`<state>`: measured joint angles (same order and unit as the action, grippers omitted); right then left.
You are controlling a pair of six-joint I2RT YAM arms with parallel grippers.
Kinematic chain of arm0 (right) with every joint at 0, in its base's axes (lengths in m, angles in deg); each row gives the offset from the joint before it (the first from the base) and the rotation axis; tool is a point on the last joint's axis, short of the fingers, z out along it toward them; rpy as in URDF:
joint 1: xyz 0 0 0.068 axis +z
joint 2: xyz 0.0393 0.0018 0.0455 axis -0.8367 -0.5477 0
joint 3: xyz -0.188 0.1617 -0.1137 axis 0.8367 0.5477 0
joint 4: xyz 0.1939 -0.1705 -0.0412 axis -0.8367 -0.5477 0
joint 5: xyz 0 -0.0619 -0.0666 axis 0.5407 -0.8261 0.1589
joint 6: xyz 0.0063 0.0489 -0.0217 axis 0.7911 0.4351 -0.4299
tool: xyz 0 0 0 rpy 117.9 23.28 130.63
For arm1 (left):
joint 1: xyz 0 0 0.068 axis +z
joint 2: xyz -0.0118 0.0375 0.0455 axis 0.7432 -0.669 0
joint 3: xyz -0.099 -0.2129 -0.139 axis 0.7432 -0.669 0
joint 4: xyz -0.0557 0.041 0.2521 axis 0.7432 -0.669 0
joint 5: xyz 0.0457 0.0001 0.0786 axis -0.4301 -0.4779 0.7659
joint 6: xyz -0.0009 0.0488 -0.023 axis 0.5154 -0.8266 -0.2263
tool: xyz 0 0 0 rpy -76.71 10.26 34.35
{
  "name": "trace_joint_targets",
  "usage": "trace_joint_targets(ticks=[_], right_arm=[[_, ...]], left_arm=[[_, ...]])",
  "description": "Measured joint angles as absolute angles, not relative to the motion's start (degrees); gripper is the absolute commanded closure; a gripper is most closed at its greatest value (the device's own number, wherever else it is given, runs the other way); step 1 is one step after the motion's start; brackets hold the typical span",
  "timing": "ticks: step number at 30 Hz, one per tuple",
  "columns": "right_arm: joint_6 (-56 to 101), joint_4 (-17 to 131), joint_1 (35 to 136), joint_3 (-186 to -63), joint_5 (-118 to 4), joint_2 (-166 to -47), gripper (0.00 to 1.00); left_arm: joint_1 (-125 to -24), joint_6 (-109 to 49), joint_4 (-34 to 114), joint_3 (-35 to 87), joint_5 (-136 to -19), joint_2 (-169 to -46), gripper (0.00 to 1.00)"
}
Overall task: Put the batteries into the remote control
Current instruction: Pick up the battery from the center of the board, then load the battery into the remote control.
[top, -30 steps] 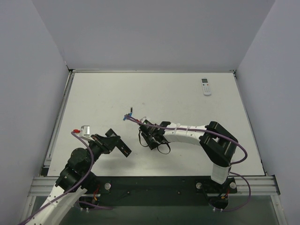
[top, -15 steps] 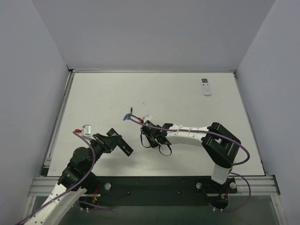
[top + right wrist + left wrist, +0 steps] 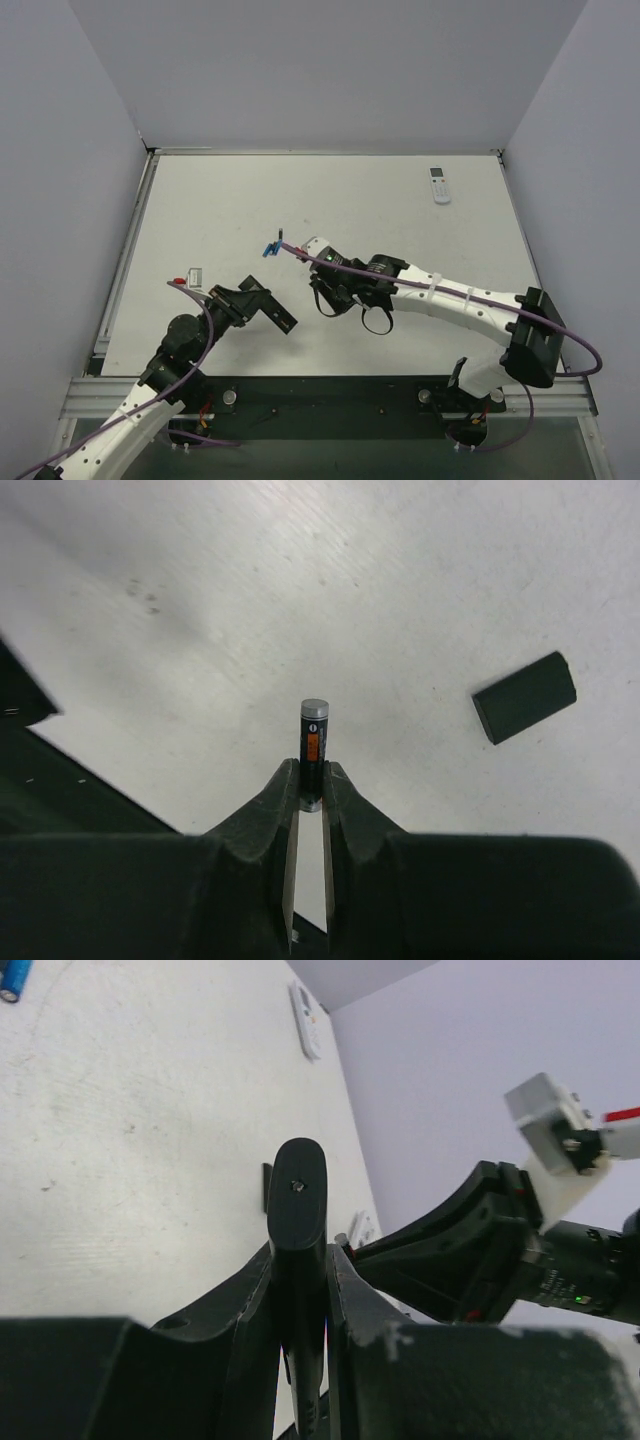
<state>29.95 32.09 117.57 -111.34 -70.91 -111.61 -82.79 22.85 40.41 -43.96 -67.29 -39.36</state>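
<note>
The left pincer (image 3: 268, 309) is closed on the black remote control (image 3: 297, 1215), its fingers pressed against the broad front and back. The remote's rounded end pokes out past the fingertips. In the overhead view this pair sits above the near-left part of the table (image 3: 220, 200), close to the near edge and well in from the left edge.

The right pincer (image 3: 311, 780) pinches a dark battery (image 3: 313, 742) with an orange label. The battery stands on end along the line of the fingers, with its silver cap outward and bare white table under it. Seen from above, that pincer is near the middle of the table, just right of the remote, with a small gap between the two.

A small black slab (image 3: 524, 697), possibly the battery cover, lies flat on the table to the right of the held battery and apart from it. A blue battery (image 3: 270, 249) lies on the table just beyond both pincers. The white remote (image 3: 439, 184) lies by the far right corner, well apart from everything else. Broad table surface runs between it and the arms.
</note>
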Motion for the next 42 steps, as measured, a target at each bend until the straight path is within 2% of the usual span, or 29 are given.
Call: trace_joint_targets(ticks=[7, 17, 42], right_arm=[[28.05, 25.27, 122.22, -123.29, -67.13, -107.47, 1.00], [28.21, 16.90, 127.49, -135.95, -65.56, -113.40, 1.00], [29.23, 11.34, 128.52, -144.89, -63.17, -121.03, 1.00]], left_arm=[[-82.79, 28.45, 50.31, -43.98, -68.51, -42.20, 1.00], [-82.79, 32.43, 56.58, -43.98, -69.89, -44.82, 1.00], [-82.79, 35.18, 60.12, -43.98, -69.89, -45.52, 1.00]])
